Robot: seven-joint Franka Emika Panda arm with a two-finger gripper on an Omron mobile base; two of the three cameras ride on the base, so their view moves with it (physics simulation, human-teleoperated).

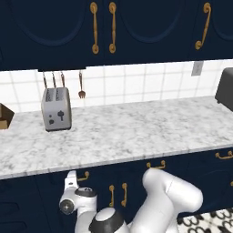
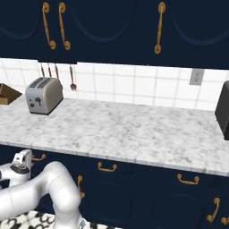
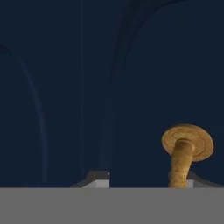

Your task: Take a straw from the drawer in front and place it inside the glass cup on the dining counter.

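The pincer (image 3: 144,181) sits pressed close to a navy-blue drawer (image 3: 87,87) front, its two finger tips apart, one at its left and the other at its right beside a brass pull (image 3: 186,151). The pull's round mounting plate and rope-like stem rise just above the right finger tip (image 3: 192,179), so the pull lies at that side of the gap rather than squarely between the tips; nothing is clamped yet. In the left base view the hand (image 1: 73,191) hangs low under the overhang of the marble counter (image 1: 136,132), level with the row of drawer fronts, which suits a pull straight out. The straw is presumably inside the closed drawer ahead of the pincer. A toaster (image 1: 56,109) stands on the counter above.
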